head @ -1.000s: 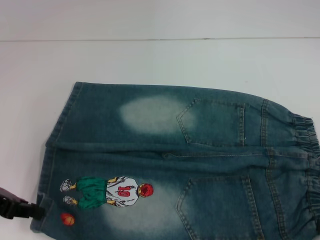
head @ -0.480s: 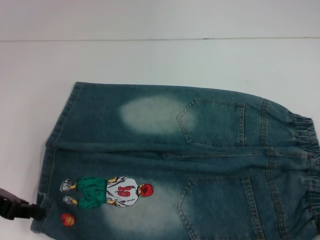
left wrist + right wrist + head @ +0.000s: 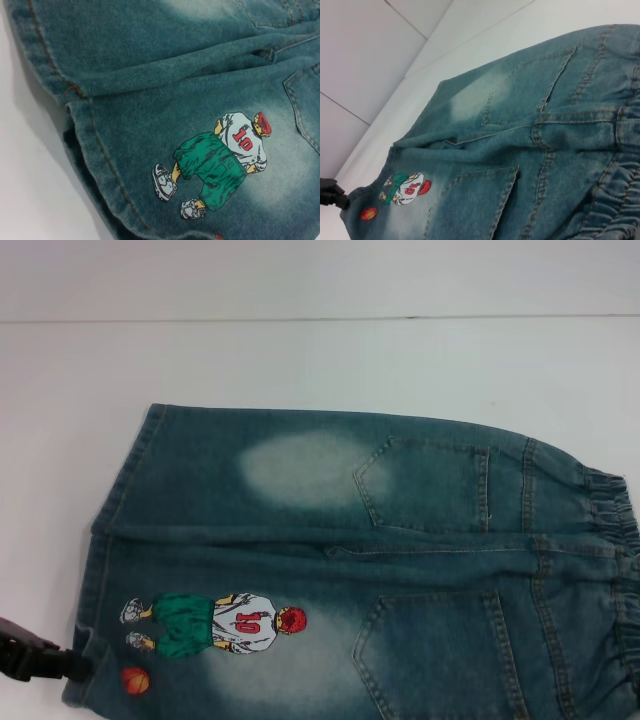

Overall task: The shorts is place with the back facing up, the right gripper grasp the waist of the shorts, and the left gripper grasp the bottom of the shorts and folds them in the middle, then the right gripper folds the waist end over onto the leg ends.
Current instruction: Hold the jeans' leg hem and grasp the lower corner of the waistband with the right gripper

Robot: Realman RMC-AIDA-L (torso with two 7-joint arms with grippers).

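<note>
The denim shorts [image 3: 350, 560] are seen spread flat, back side up, on the white table [image 3: 300, 360], filling the lower two thirds of the head view. The elastic waistband [image 3: 615, 580] is found at the right edge of the frame, and the leg hems [image 3: 105, 540] at the left. Two back pockets are shown, the upper one [image 3: 425, 485] right of centre. A printed basketball player [image 3: 215, 623] with the number 10 is placed at lower left, with a small orange ball [image 3: 135, 679] just below it. The left gripper [image 3: 40, 658] is seen at the lower left edge, touching the hem of the near leg; it is clamped on the cloth. The right gripper is not shown in any view.
</note>
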